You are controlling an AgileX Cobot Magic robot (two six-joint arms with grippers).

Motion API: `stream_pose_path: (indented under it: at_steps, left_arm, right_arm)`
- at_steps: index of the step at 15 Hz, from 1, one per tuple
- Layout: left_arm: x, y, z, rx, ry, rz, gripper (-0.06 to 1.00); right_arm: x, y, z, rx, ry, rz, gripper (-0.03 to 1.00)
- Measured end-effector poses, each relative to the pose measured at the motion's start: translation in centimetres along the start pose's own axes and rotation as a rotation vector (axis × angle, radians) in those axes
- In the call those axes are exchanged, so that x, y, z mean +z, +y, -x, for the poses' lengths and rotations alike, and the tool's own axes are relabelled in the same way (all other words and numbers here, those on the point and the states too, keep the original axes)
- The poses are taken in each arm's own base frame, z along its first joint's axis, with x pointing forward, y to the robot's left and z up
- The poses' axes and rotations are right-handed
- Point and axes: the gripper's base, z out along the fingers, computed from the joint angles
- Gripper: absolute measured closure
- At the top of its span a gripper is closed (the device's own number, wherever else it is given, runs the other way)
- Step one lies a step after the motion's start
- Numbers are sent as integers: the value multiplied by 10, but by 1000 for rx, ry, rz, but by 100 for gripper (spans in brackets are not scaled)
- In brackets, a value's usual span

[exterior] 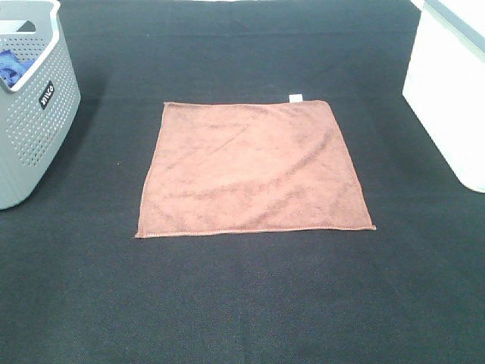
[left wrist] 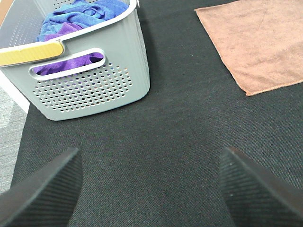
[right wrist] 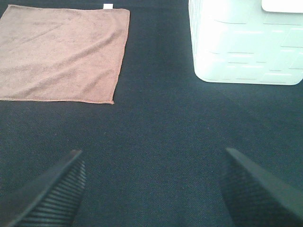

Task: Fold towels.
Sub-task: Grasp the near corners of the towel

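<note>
Towel (exterior: 254, 167): laid flat and fully spread, just above the centre of the high view, on the black table cover (exterior: 242, 311); it is touched by neither gripper.
White tag (exterior: 295, 97): seen on the towel's far edge, near its upper right corner.
Hem: a stitched line is visible along the near edge.
Grey basket (exterior: 45, 114): placed at the upper left of the frame, well apart from the towel; its walls are perforated, and blue cloth (left wrist: 80, 12) and purple cloth (left wrist: 71, 61) are held inside.
White container (exterior: 447, 98): set at the upper right, partly cut off by the frame.
Left gripper (left wrist: 150, 153): fingers are spread wide over bare cover, nothing held.
Right gripper (right wrist: 154, 152): fingers are likewise spread wide, nothing held.
</note>
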Motion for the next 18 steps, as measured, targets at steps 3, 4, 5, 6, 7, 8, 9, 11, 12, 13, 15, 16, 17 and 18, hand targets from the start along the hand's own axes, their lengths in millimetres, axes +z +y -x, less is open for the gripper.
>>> stream_pose_path:
  at_steps: [3, 4, 5, 6, 7, 8, 9, 11, 12, 13, 15, 16, 17, 18]
  left_arm:
    - [0, 0, 0, 0, 0, 0, 19]
    - [0, 0, 0, 0, 0, 0, 19]
    - [0, 0, 0, 0, 0, 0, 19]
    - [0, 0, 0, 0, 0, 0, 19]
    - [0, 0, 0, 0, 0, 0, 19]
    - [0, 0, 0, 0, 0, 0, 19]
    - [0, 0, 0, 0, 0, 0, 19]
    - [0, 0, 0, 0, 0, 0, 19]
    - [0, 0, 0, 0, 0, 0, 19]
    - [0, 0, 0, 0, 0, 0, 19]
    - [0, 0, 0, 0, 0, 0, 19]
    - [0, 0, 0, 0, 0, 0, 19]
    - [0, 0, 0, 0, 0, 0, 19]
    - [0, 0, 0, 0, 0, 0, 19]
  right_arm:
    - [0, 0, 0, 0, 0, 0, 23]
    - [0, 0, 0, 0, 0, 0, 23]
    - [0, 0, 0, 0, 0, 0, 23]
    - [0, 0, 0, 0, 0, 0, 23]
    - [0, 0, 0, 0, 0, 0, 23]
    - [0, 0, 0, 0, 0, 0, 23]
    - [0, 0, 0, 0, 0, 0, 23]
    - [0, 0, 0, 0, 0, 0, 23]
    - [0, 0, 0, 0, 0, 0, 23]
    - [0, 0, 0, 0, 0, 0, 23]
    - [0, 0, 0, 0, 0, 0, 23]
    - [0, 0, 0, 0, 0, 0, 23]
    - [0, 0, 0, 0, 0, 0, 23]
    - [0, 0, 0, 0, 0, 0, 23]
